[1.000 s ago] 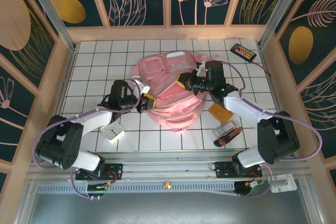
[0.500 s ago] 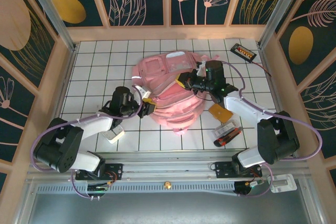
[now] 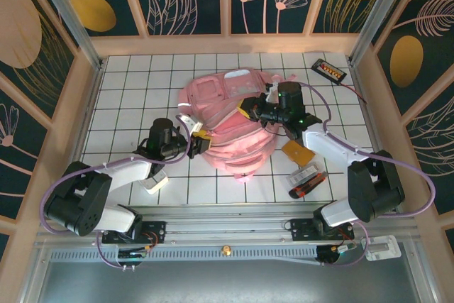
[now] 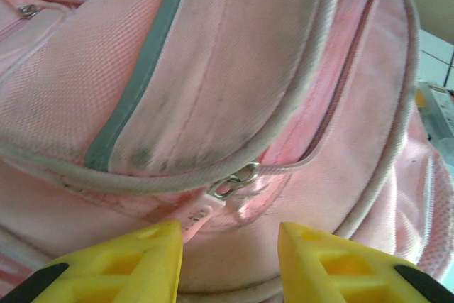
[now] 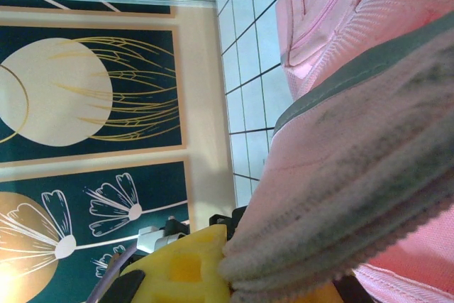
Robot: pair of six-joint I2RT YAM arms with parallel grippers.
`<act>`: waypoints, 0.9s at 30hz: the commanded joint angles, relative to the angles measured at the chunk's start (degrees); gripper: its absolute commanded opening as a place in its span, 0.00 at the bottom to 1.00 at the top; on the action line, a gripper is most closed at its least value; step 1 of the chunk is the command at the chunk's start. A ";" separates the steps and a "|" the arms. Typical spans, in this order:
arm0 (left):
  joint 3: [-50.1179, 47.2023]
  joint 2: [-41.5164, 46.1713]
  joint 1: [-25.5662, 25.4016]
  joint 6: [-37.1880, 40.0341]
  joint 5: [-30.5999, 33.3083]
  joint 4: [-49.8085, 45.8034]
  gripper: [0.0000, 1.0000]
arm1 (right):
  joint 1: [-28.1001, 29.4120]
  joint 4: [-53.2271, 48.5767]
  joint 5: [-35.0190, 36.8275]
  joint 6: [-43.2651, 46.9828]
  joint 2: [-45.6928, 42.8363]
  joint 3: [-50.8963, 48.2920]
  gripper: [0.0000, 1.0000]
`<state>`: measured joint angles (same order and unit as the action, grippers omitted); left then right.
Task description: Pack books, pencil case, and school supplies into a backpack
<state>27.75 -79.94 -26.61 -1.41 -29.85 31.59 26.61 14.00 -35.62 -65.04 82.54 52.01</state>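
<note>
Your right gripper point(image 3: 247, 111) clamps the backpack point(image 3: 220, 97) flap, your left gripper point(image 4: 228, 238) hangs open at the zipper pull point(image 4: 230, 184); the orange notebook point(image 3: 296, 151) lies outside, so packing looks barely begun.

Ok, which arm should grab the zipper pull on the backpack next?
Left. The left gripper is open with the zipper pull just ahead of its fingers. The right gripper is clamped on an edge of the backpack, so it's busy.
</note>
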 commanded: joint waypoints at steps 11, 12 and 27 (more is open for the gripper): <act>1.30 -2.03 -0.73 -0.83 0.12 0.93 0.00 | 0.38 5.74 -1.43 0.78 -1.04 0.95 0.00; 1.17 -1.49 -0.73 -1.04 0.47 0.80 0.00 | 0.22 5.69 -1.56 0.87 -1.06 0.95 0.00; -3.09 2.66 -0.81 -1.92 -0.65 4.36 0.48 | -1.11 5.71 -2.20 0.94 -1.99 0.45 0.00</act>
<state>24.16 -76.77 -27.14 -4.03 -29.67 33.30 25.80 13.98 -36.10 -64.93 82.56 52.01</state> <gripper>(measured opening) 0.483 0.056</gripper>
